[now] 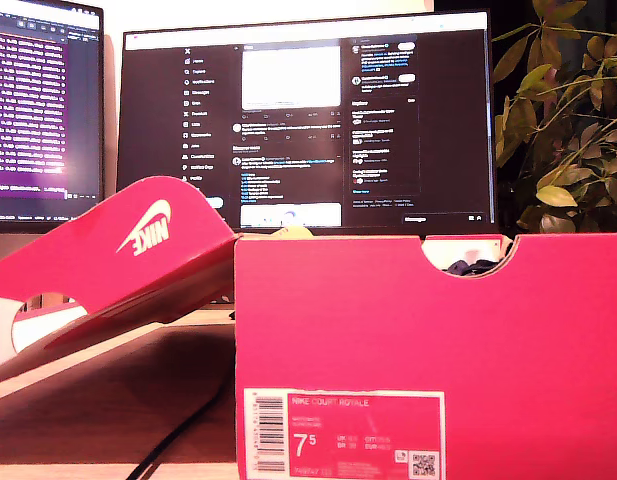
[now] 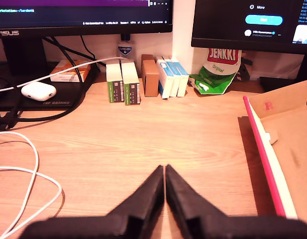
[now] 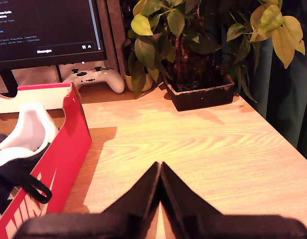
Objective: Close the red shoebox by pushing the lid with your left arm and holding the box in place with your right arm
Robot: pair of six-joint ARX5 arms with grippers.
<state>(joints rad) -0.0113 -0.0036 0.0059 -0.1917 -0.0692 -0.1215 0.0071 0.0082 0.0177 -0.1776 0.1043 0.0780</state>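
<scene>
Wooden table, monitors behind. My first gripper and my second gripper: jaws together, empty. Red shoebox open, lid tilted back.

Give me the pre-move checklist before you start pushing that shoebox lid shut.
1. Lid open, hinged back toward the exterior view's left: ok, ready to push.
2. Shoes sit inside the red shoebox, below its rim: ok as far as shown.
3. My first gripper shut, over bare desk beside the lid: ok for pushing.
4. My second gripper shut, not touching the box wall: not ok, box not yet held.
5. White cable near my first gripper: cannot tell if it will snag.
</scene>
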